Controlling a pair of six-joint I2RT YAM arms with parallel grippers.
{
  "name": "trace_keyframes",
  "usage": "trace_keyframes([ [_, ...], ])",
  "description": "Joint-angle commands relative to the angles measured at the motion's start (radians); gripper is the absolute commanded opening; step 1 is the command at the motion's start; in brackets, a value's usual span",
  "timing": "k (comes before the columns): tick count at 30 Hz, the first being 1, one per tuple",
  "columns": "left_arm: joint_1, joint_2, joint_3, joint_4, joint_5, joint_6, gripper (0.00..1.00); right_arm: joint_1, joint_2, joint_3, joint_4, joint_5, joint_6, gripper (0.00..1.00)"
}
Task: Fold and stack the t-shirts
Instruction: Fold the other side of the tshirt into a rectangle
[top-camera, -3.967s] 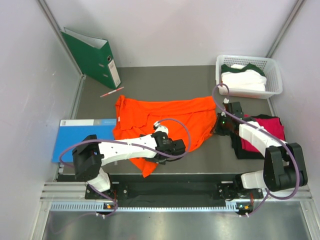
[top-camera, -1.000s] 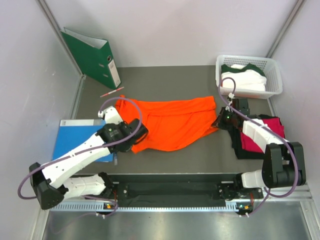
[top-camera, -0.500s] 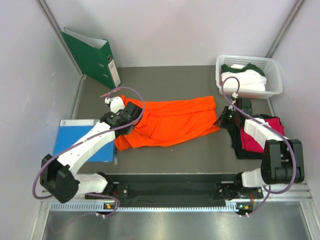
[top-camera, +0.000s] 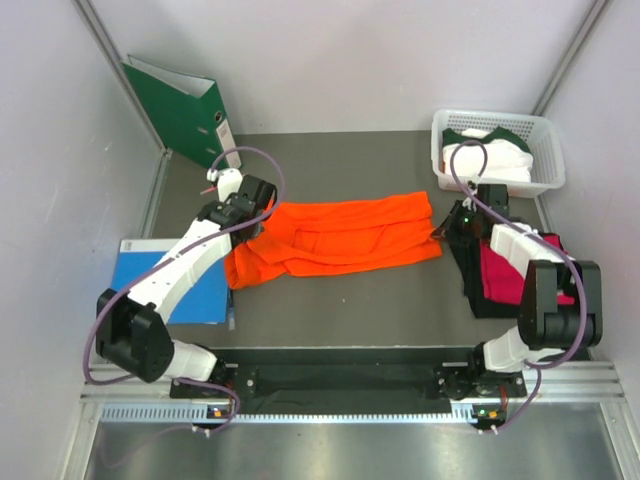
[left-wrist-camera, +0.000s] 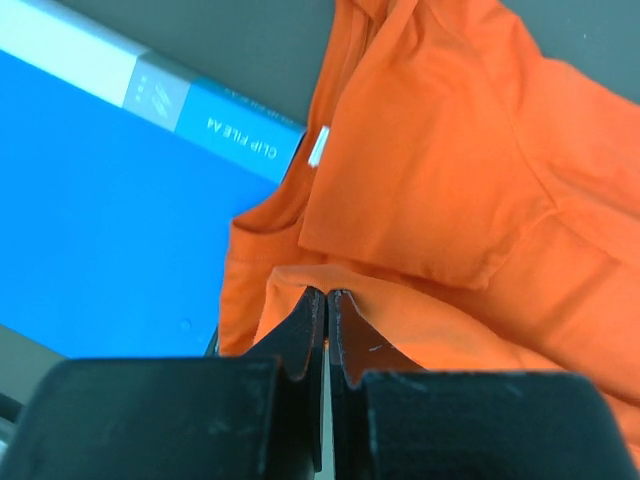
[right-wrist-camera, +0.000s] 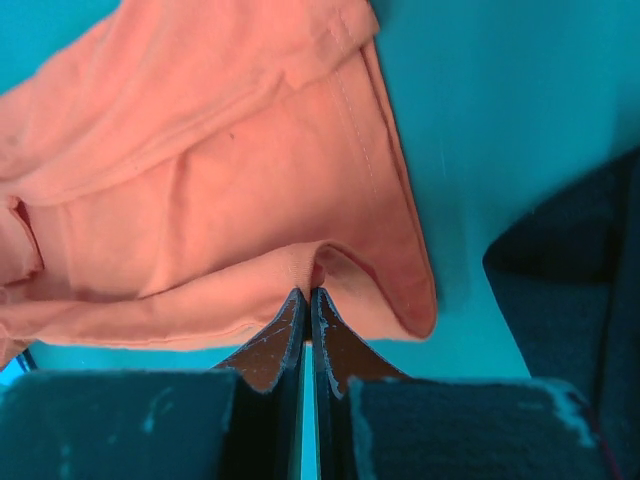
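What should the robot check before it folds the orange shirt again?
1. Left gripper shut on the bright orange cloth t-shirt: ok, it pinches an edge fold.
2. Right gripper shut on the shirt's other end: ok.
3. Shirt folded into a long band between both grippers: ok, though its left end looks rumpled.
4. Shirt apart from the flat blue folder: not ok, its left end reaches the folder's edge.
5. Magenta pink t-shirt lying neatly on the black t-shirt, ready for stacking: cannot tell, the right arm covers part.
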Motion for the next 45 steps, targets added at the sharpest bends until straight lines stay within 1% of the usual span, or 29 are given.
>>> trace_keyframes([
  [1, 0.027, 0.068, 0.090, 0.068, 0.017, 0.087, 0.00, -0.014, 0.047, 0.073, 0.052, -0.022, 0.012, 0.00],
  [9, 0.031, 0.185, 0.178, 0.075, 0.022, 0.123, 0.00, -0.014, 0.127, 0.130, 0.057, -0.022, 0.009, 0.00],
  [13, 0.046, 0.208, 0.198, 0.087, 0.026, 0.127, 0.00, -0.014, 0.177, 0.176, 0.046, -0.025, 0.009, 0.00],
  [26, 0.105, 0.286, 0.250, 0.124, 0.034, 0.172, 0.00, -0.014, 0.317, 0.247, 0.069, -0.003, 0.042, 0.00],
  [35, 0.125, 0.418, 0.374, 0.118, 0.045, 0.204, 0.00, -0.014, 0.357, 0.290, 0.074, 0.052, 0.049, 0.02],
  [40, 0.135, 0.469, 0.411, 0.116, 0.051, 0.206, 0.00, -0.015, 0.335, 0.273, 0.107, 0.075, 0.062, 0.03],
  [41, 0.139, 0.481, 0.414, 0.114, 0.053, 0.206, 0.00, -0.015, 0.335, 0.273, 0.115, 0.073, 0.065, 0.08],
  [42, 0.142, 0.492, 0.426, 0.114, 0.057, 0.207, 0.00, -0.014, 0.341, 0.291, 0.107, 0.075, 0.067, 0.16],
  [43, 0.148, 0.501, 0.437, 0.114, 0.065, 0.212, 0.02, -0.014, 0.350, 0.300, 0.095, 0.072, 0.064, 0.27],
  [44, 0.151, 0.521, 0.448, 0.110, 0.077, 0.221, 0.05, -0.014, 0.367, 0.306, 0.081, 0.072, 0.059, 0.45],
  [45, 0.152, 0.535, 0.474, 0.108, 0.083, 0.229, 0.13, -0.014, 0.372, 0.310, 0.080, 0.072, 0.058, 0.53],
])
